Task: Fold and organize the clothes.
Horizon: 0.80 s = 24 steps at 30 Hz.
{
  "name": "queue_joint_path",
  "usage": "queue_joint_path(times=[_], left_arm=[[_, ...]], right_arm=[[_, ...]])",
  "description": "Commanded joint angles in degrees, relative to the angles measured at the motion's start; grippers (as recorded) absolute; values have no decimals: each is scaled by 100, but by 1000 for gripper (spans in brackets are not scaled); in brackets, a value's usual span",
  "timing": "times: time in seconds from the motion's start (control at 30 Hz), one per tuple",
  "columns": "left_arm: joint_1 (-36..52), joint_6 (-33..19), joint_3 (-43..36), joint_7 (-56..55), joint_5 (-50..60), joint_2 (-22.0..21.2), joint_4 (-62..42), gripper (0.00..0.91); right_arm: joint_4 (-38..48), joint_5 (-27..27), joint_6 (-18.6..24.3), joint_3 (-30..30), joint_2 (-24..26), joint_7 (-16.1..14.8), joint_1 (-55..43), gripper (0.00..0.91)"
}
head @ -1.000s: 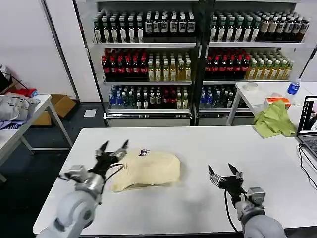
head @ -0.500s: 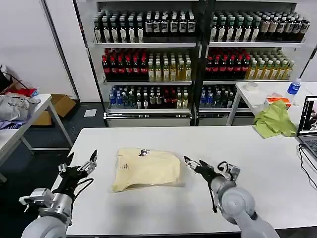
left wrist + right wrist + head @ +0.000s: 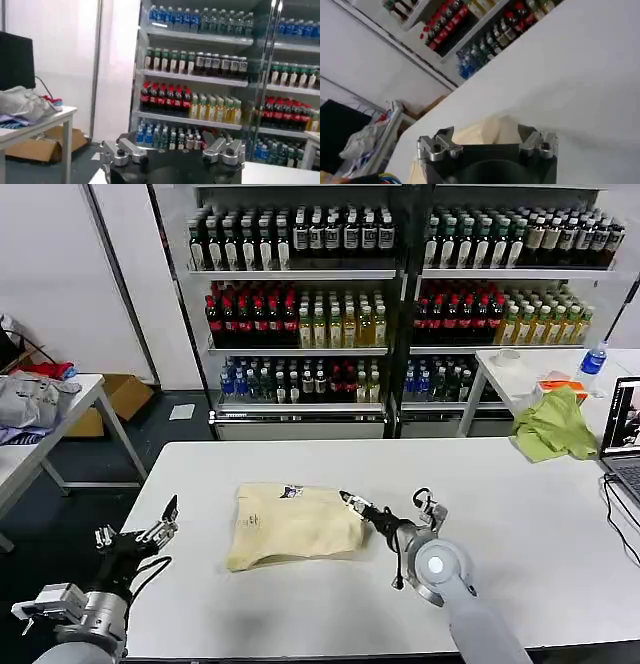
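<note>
R gripper [image 3: 352, 504] sits mid-frame at the right edge of the T-shirt [image 3: 295, 525], fingers wide open, cloth not pinched. Shirt lies folded on the table [image 3: 530, 514], centre-left. Soft, light, floppy; best grabbed at an edge/corner. L gripper [image 3: 140, 542] spread open, empty, lower left.

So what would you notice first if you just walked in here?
Probably the cream T-shirt, folded in the middle of the white table, with the right gripper reaching to its edge. The left gripper hangs open off the table's left end. Behind them stand shelves packed with colourful bottles.
</note>
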<state>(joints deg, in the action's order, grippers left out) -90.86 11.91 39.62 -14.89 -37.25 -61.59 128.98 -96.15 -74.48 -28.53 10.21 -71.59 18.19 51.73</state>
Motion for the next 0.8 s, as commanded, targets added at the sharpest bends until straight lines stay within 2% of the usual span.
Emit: queue_joint_path(times=[0.03, 0.17, 0.2, 0.23, 0.27, 0.3, 0.33, 0.37, 0.8], left_arm=[[-188, -29, 129, 8, 39, -28, 95, 907], [-201, -34, 151, 5, 30, -30, 109, 907], [-205, -36, 160, 5, 25, -28, 109, 907], [-207, -38, 164, 4, 24, -28, 109, 907], [-208, -39, 165, 4, 22, -29, 111, 907], [-207, -43, 164, 2, 21, -31, 110, 907], [-207, -43, 164, 2, 21, -39, 111, 907], [-208, -44, 163, 1, 20, -41, 114, 907], [-197, -50, 167, 1, 11, -52, 85, 907]], right_arm=[[591, -210, -44, -103, -554, -88, -226, 907], [601, -120, -14, -126, -635, -121, -182, 907], [597, -114, 6, -134, -641, -126, -174, 867], [595, -98, 20, -141, -645, -122, -169, 655], [598, -86, 36, -145, -646, -121, -169, 655], [603, -75, 71, -155, -648, -122, -164, 302], [601, -70, 91, -162, -647, -124, -160, 30], [602, -65, 106, -164, -648, -125, -160, 0], [664, 21, 163, -173, -666, -123, -142, 0]])
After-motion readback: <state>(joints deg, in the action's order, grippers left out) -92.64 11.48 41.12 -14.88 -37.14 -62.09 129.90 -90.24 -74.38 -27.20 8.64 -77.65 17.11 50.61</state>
